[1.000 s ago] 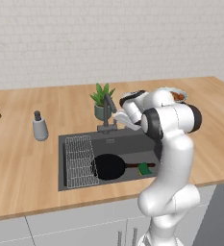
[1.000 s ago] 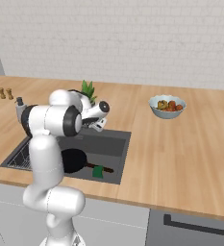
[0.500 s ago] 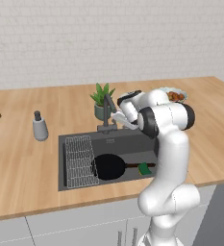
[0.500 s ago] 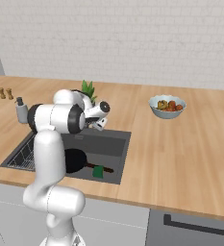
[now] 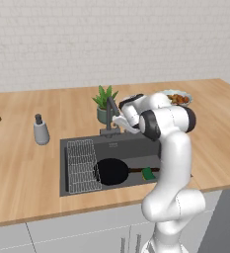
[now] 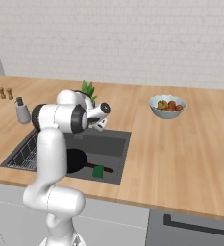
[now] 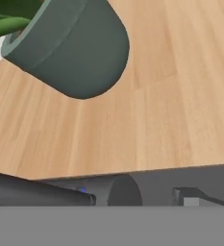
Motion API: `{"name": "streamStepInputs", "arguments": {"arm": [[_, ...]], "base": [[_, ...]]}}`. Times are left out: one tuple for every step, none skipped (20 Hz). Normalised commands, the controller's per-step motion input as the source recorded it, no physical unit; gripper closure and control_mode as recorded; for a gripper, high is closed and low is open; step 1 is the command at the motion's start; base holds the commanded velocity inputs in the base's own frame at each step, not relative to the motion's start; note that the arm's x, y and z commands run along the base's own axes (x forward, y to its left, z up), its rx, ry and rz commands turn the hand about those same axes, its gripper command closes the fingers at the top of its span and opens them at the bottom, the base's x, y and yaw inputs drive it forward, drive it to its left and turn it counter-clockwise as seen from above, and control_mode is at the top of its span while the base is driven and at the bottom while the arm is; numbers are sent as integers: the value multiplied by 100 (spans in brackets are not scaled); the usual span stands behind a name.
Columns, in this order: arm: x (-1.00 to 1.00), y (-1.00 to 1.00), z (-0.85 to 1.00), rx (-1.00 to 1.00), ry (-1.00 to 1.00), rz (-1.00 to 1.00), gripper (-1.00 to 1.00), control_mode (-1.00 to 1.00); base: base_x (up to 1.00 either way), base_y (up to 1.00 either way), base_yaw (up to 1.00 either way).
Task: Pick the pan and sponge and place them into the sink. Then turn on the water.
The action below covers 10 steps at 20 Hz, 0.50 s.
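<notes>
Pan (image 5: 110,171) lies flat on the floor of the sink (image 5: 87,145), near the basin's middle, its long handle running toward the right-hand end. Sponge (image 5: 148,174), green face up, sits on the basin floor just beside the handle's far end; whether the two touch cannot be told. In the right base view the same pair shows, the pan (image 6: 74,160) partly behind the arm, the sponge (image 6: 98,171) toward the near right corner of the sink (image 6: 114,139). Wire rack (image 5: 81,165) occupies the left part of the basin, next to the pan.

Gripper (image 5: 118,120) is up at the faucet (image 5: 109,114) on the back rim of the sink, just beside its spout and base. Jaws spread wide, holding nothing. The hand view looks across the wooden counter (image 7: 171,91) with the green plant pot (image 7: 70,50) tilted at upper left and the dark faucet body (image 7: 46,192) low in the picture.

No water runs from the spout. Soap dispenser (image 5: 40,130) stands on the counter left of the sink; a bowl of food (image 6: 167,105) sits well apart to the right. Two small shakers (image 6: 5,92) stand at the far left.
</notes>
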Motion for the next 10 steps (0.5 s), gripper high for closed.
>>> {"name": "streamStepInputs", "arguments": {"arm": [[26, 0, -16, 0, 0, 0, -100, -100], [28, 0, -14, 1, 0, 0, -100, -100], [26, 0, -14, 1, 0, 0, -100, -100], [25, 0, -13, 0, 0, 0, -100, -100], [24, 0, -14, 0, 0, 0, -100, -100], [26, 0, -14, 0, 0, 0, -100, -100], [29, 4, -19, 0, 0, 0, 100, -100], [33, 9, -20, 0, 0, 0, 100, -100], [35, 9, -19, 0, 0, 0, 100, -100], [31, 6, -19, 0, 0, 0, 100, -100]], "base": [[0, 0, 0], [0, 0, 0], [0, 0, 0], [0, 0, 0], [0, 0, 0], [0, 0, 0], [0, 0, 0], [0, 0, 0], [0, 0, 0], [0, 0, 0]]}}
